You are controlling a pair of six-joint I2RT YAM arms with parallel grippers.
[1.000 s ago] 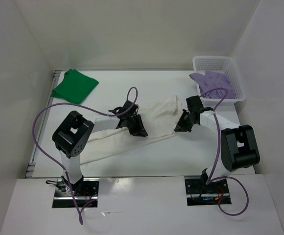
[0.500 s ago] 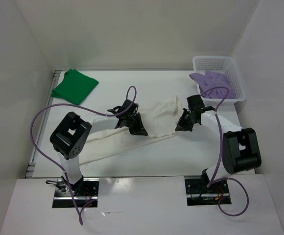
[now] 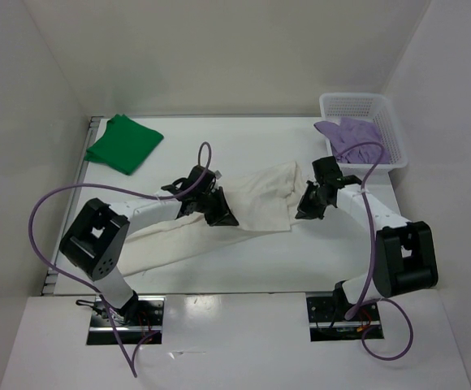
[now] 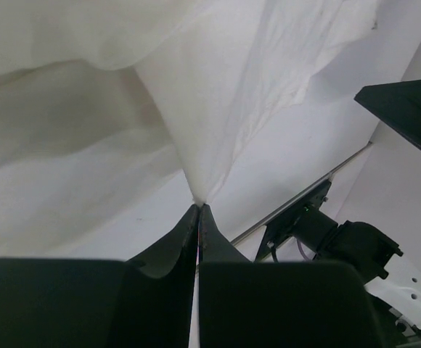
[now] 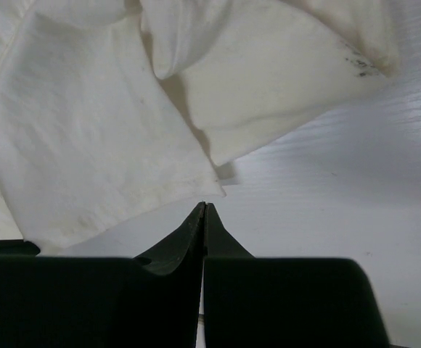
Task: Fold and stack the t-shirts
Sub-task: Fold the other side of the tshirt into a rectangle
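Centrally on the white surface (image 3: 244, 146) lies the crumpled white cloth t-shirt (image 3: 260, 203); the left tool (image 4: 198, 206) is clamped tight on a fold of it, the right tool (image 5: 205, 206) fully closed at its edge, grip there unclear

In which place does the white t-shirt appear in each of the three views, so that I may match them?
Top external: the white t-shirt lies slantwise across the middle of the table.
Left wrist: it fills the upper left, with a fold pinched in the left pincer.
Right wrist: it fills the upper part, just above the shut right pincer.
Shared landmark: the white table.
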